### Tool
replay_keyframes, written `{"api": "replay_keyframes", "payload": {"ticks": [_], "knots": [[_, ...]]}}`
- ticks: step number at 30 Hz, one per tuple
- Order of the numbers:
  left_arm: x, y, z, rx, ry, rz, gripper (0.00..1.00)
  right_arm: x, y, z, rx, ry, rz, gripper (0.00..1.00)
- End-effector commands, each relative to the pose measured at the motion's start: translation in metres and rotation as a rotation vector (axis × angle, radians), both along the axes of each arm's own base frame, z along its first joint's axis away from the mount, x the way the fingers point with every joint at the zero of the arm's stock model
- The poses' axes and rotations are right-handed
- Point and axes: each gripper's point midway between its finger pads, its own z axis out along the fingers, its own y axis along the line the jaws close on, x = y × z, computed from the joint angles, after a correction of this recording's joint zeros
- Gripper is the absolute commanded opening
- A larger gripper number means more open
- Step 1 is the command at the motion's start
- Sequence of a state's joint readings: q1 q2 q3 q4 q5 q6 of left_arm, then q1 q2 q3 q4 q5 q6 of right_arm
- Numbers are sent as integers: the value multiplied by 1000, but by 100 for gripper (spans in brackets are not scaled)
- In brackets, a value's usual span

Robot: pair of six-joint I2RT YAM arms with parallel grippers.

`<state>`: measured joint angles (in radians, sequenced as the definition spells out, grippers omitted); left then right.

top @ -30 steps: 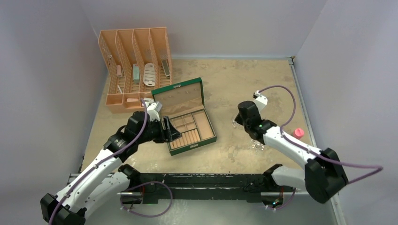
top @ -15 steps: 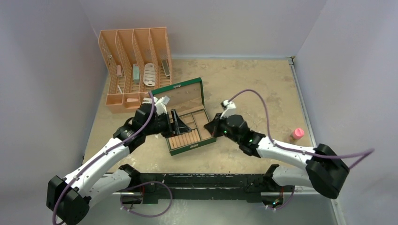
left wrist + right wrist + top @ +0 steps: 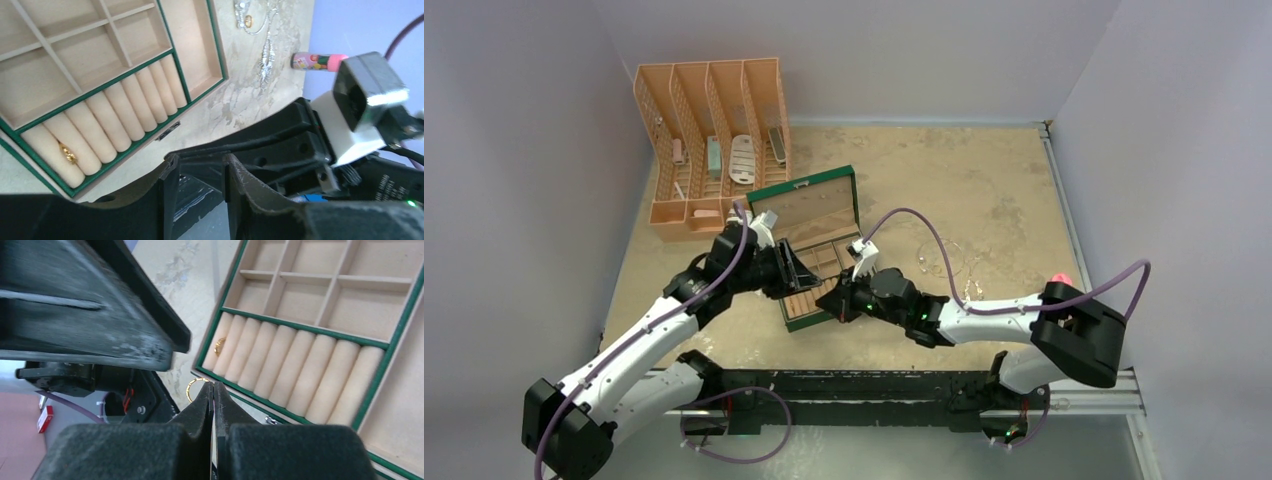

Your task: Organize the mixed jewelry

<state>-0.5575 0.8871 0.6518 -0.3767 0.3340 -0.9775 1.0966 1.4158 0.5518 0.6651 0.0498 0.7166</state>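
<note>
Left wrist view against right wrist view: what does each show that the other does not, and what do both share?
Only the left wrist view shows the silvery glittering chain lying on the table near the small pink-capped bottle. Only the right wrist view shows the thin gold ring pinched in the shut right claw. Both show the green jewelry box with beige ring rolls and a small gold piece tucked between two rolls.

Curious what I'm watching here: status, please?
Right claw shut on gold ring, at box's near edge. Left claw open, empty, close alongside. Second ring sits in rolls.
</note>
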Motion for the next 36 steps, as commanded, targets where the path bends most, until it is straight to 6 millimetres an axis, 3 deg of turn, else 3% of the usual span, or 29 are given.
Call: {"api": "replay_keyframes", "payload": {"ticks": [1,14,21,36], "knots": [[-1,10,-16,73,40,22,34,4,22,48,144,-62,17,0],[-22,1,-21,-4,42,-74,31,7,15,50,164,-69,-19,0],[-21,0,-15,-17,34,-74,21,5,13,49,165,-70,-14,0],[-16,12,-6,1,-37,-6,23,-1,6,54,181,-105,12,0]]}}
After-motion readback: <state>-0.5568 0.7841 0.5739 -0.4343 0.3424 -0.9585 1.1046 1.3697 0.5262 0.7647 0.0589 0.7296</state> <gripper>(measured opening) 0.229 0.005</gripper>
